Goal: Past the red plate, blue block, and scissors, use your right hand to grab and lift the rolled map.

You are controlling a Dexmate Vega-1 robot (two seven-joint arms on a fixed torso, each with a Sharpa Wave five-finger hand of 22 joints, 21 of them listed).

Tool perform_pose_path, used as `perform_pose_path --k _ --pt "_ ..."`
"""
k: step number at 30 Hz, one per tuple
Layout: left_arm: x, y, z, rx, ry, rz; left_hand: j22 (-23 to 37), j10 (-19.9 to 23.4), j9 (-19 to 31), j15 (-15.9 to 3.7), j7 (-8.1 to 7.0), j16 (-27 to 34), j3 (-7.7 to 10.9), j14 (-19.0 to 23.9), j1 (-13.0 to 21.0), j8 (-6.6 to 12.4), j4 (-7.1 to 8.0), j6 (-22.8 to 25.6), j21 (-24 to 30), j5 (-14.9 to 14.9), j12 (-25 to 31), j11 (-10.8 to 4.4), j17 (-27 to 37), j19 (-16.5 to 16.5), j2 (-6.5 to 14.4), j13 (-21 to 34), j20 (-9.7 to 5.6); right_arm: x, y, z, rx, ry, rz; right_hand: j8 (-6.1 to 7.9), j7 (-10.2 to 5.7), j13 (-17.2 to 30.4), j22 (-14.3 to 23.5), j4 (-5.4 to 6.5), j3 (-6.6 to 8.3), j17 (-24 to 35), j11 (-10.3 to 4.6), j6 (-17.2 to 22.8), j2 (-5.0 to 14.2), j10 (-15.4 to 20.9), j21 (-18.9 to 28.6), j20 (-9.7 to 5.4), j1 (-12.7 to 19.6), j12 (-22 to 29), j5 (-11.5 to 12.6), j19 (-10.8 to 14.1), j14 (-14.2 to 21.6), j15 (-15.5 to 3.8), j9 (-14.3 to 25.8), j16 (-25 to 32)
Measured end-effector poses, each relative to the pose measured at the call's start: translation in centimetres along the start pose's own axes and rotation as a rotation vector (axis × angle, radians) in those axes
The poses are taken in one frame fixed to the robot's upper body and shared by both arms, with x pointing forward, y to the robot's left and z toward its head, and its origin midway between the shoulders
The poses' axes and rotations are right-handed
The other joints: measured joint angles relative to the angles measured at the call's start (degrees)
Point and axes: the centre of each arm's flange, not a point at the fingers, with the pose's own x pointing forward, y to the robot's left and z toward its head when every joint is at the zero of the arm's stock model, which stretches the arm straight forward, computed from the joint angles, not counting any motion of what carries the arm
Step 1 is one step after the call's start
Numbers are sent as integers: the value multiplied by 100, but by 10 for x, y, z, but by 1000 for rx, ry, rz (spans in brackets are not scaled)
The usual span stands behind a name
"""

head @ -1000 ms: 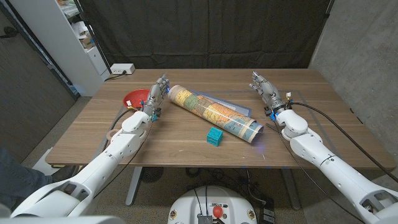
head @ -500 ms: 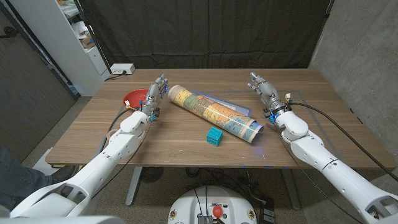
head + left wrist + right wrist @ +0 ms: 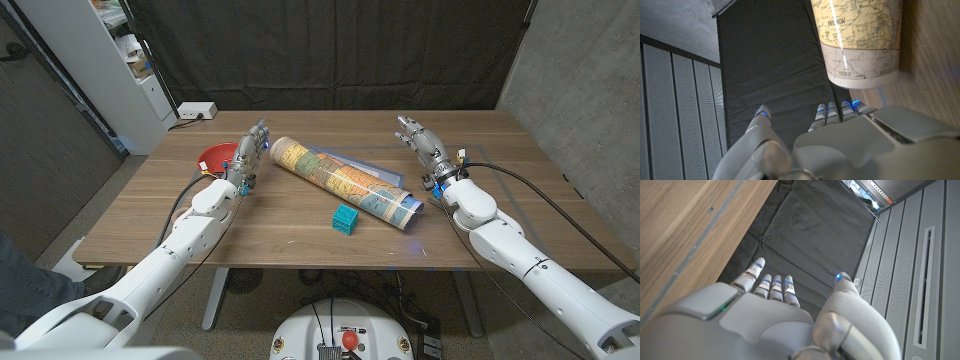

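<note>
Right of the rolled map [image 3: 342,183], my right hand [image 3: 422,143] hangs empty, fingers apart; a careless reach could roll it away.

A robotics lab or test room: a plain rectangular wooden table [image 3: 300,225] stands before a black fabric curtain [image 3: 330,50] hung as a backdrop, with bare grey concrete wall [image 3: 580,80] to one side. Beyond the table's far left corner stands a white shelving unit [image 3: 120,60], and on that corner sits a white power strip [image 3: 196,111].
</note>
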Motion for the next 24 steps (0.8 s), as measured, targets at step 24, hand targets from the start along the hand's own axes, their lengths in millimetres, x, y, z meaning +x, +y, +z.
perform_pose_path --k 24 --pt "5 -2 1 0 0 -11 0 -1 0 0 0 0 0 -1 23 -20 0 -43 0 0 -28 0 0 0 22 0 0 -10 8 26 -120 -33 15 0 0 0 0 -34 -14 -27 0 0 30 1 26 22 30 0 -3 23 23 21 18 23"
